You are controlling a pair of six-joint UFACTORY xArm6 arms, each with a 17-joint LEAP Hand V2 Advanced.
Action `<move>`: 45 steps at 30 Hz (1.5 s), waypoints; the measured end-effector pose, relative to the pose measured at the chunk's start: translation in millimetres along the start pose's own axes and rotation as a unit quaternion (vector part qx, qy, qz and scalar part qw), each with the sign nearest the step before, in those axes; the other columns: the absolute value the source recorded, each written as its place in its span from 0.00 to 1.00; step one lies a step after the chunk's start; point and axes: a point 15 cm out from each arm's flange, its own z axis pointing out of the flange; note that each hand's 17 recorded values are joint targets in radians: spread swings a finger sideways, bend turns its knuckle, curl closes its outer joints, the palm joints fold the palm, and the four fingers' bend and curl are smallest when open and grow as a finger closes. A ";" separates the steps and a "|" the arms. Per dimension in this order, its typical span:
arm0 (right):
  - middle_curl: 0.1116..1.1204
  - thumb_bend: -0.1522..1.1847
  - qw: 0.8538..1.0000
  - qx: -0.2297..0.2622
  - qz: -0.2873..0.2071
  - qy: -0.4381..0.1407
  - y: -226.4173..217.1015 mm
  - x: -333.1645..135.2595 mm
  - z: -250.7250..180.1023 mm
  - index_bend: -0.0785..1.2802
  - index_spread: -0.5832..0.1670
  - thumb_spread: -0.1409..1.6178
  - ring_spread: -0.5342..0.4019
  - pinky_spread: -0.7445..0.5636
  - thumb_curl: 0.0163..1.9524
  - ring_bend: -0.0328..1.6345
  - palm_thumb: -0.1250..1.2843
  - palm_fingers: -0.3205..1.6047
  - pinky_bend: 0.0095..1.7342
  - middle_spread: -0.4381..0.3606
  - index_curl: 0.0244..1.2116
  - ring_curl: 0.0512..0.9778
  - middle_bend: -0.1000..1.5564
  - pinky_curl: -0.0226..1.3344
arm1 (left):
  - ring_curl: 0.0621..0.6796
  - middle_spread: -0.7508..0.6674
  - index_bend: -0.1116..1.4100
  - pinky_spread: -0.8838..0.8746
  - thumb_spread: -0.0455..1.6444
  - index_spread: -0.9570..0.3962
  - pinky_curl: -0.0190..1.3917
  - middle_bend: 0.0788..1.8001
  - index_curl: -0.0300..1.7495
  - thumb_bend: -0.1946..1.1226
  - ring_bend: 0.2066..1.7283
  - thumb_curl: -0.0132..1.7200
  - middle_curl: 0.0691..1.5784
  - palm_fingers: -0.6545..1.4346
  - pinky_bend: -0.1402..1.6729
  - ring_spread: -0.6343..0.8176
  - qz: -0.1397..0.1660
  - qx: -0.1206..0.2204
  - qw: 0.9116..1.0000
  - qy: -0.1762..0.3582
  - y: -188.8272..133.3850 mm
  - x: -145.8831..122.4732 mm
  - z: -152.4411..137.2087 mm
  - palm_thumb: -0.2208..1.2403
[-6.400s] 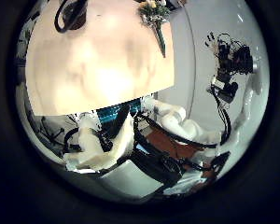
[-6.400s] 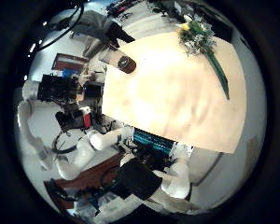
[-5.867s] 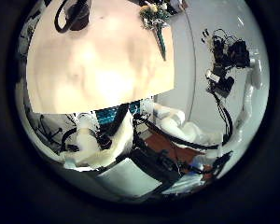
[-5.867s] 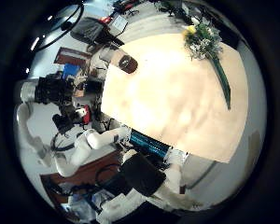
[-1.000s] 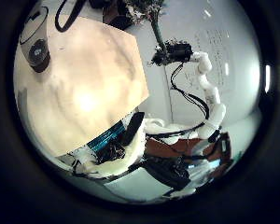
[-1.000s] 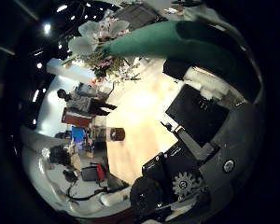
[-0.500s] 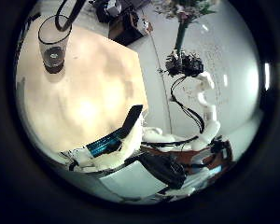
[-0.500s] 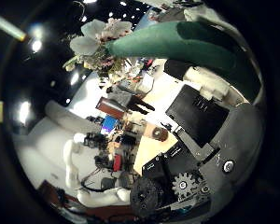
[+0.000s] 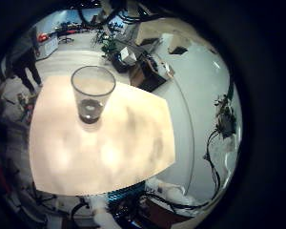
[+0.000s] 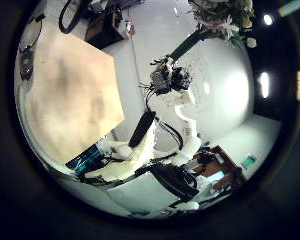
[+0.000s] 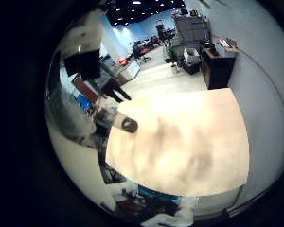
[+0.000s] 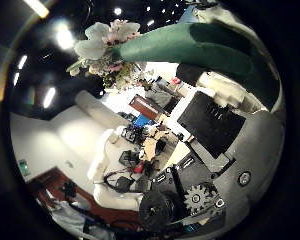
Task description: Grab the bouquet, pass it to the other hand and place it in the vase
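The bouquet's wrapped stem [image 12: 195, 45] fills the right thumb side palm view, held close against my right hand's fingers [image 12: 225, 120], with its flowers [image 12: 102, 45] sticking out past them. In the left thumb side palm view my right hand [image 10: 170, 75] holds the bouquet [image 10: 220, 18] up in the air, off the table's side. My left hand's finger [image 10: 140, 130] reaches out straight and holds nothing.
The table [image 11: 185, 142] bears only the vase. My left arm [image 12: 105, 160] shows away from the bouquet in the right thumb side palm view. Room furniture stands beyond the table's far edge [image 9: 133, 57].
The bouquet lay on the table six seconds ago; now my right hand holds it up in the air. Over the last second the left palm has turned from the table towards the right hand.
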 end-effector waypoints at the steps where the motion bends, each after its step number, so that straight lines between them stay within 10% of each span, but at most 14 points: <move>1: 0.63 0.12 1.000 -0.008 0.008 -0.020 7.4 -0.7 6.8 0.90 0.47 0.55 0.38 0.42 0.58 0.91 0.92 0.77 0.75 0.40 0.75 0.65 0.90 0.57 | 0.22 0.64 0.18 0.75 0.63 0.73 0.10 0.11 0.20 0.13 0.29 0.18 0.21 0.45 0.41 0.66 0.000 0.001 1.000 0.018 -2.8 3.7 1.5 0.29; 17: 0.62 0.11 0.968 -0.052 0.056 -0.241 56.2 -10.2 53.4 0.91 0.48 0.54 0.38 0.41 0.62 0.91 0.92 0.77 0.73 0.40 0.73 0.65 0.90 0.62 | 0.20 0.64 0.18 0.72 0.62 0.75 0.07 0.12 0.20 0.13 0.30 0.19 0.22 0.44 0.43 0.66 -0.029 -0.031 0.983 0.180 -18.9 32.9 34.4 0.31; 45: 0.61 0.11 0.964 -0.152 0.048 -0.212 133.9 25.1 118.4 0.93 0.49 0.54 0.39 0.41 0.67 0.91 0.92 0.77 0.70 0.40 0.71 0.65 0.91 0.67 | 0.20 0.45 0.19 0.59 0.61 0.72 0.02 0.35 0.22 0.13 0.34 0.20 0.34 0.55 0.47 0.49 -0.031 -0.123 0.959 0.253 -11.2 93.7 100.0 0.38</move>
